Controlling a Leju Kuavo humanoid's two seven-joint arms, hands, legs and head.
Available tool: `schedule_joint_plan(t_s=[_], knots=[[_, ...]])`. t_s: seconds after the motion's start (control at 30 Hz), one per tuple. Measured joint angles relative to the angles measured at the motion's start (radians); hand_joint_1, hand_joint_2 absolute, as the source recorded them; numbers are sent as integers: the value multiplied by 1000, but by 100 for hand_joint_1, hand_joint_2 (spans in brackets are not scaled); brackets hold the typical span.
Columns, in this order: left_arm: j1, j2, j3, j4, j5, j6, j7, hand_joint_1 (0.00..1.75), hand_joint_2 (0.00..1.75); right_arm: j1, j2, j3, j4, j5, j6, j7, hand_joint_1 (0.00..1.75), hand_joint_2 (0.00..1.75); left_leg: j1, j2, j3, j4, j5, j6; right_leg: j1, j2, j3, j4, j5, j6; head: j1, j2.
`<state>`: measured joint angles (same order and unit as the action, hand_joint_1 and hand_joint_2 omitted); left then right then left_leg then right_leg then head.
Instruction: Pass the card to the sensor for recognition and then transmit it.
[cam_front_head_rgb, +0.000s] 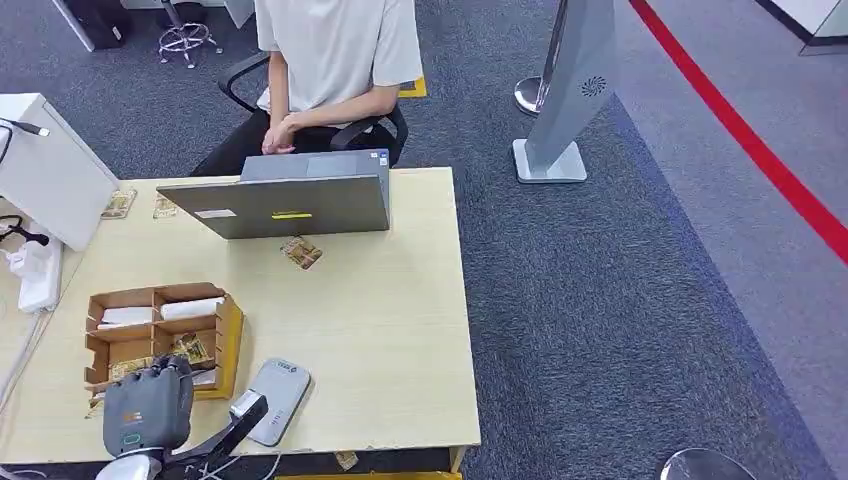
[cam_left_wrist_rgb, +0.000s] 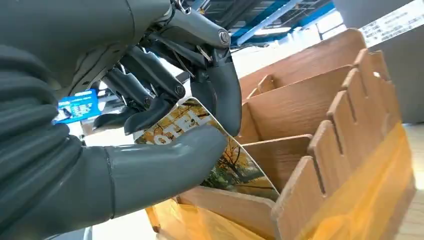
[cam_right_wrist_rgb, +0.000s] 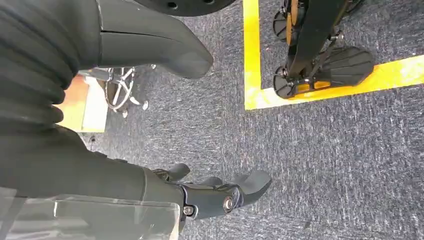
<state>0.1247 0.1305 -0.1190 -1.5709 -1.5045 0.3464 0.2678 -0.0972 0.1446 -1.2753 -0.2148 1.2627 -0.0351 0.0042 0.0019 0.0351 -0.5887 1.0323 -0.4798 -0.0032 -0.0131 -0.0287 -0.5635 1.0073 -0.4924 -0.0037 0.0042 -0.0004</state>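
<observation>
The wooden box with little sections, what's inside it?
The wooden box holds white papers and picture cards. The left robot hand pinches one card. That robot hand covers the front section, so the rest there is hidden.

The left hand (cam_front_head_rgb: 148, 405) reached over the tabletop's near edge, thumb and fingers (cam_left_wrist_rgb: 150, 112) pinching a card (cam_left_wrist_rgb: 235, 162). The right hand (cam_right_wrist_rgb: 200, 192) hung with fingers apart, holding nothing.

My left hand (cam_left_wrist_rgb: 150, 125) is matt grey plastic. The card (cam_left_wrist_rgb: 220, 150) looks glossy, the box (cam_left_wrist_rgb: 325, 125) is smooth wood, the floor (cam_right_wrist_rgb: 325, 165) rough carpet.
</observation>
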Motion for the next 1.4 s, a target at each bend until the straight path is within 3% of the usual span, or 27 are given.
schedule_joint_plan(t_s=[0.43, 0.67, 1.03, 1.23, 1.33, 1.4], knots=[[-78, 29, 0, -57, 0, -51, 43, 175, 175, 0, 0, 9, 0, 10, 12, -16, 0, 175, 0, 0, 0, 0, 0, 0, 0, 0, 0, 0, 0, 0, 0, 0], [-187, 64, -33, -114, 0, -120, 63, 175, 175, -1, 0, 19, 0, 21, 19, -10, 0, 175, 0, 0, 0, 0, 0, 0, 0, 0, 0, 0, 0, 0, 0, 0], [-249, 79, -53, -140, 0, -129, 52, 175, 175, -1, 0, 31, 0, 35, 24, -11, 0, 175, 0, 0, 0, 0, 0, 0, 0, 0, -1, 0, 0, 0, 0, 0], [-404, 79, -69, -143, 0, -228, 24, 175, 175, -2, 0, 43, 0, 56, 43, -18, 0, 175, 0, -1, 0, 1, 2, -2, 0, 0, 0, 0, 2, -1, 0, 0], [-511, 100, -90, -131, 0, -260, 75, 175, 175, -2, 0, 58, 0, 78, 51, -16, 0, 175, 0, -1, 0, 1, 3, -2, 0, 0, 0, 0, 3, -2, 0, 0], [-610, 143, -123, -102, 0, -270, 138, 175, 175, -3, 0, 72, 0, 99, 60, -18, 0, 175, 1, 0, 0, 1, 3, -2, 0, 0, -1, 1, 3, -2, 0, 0]])
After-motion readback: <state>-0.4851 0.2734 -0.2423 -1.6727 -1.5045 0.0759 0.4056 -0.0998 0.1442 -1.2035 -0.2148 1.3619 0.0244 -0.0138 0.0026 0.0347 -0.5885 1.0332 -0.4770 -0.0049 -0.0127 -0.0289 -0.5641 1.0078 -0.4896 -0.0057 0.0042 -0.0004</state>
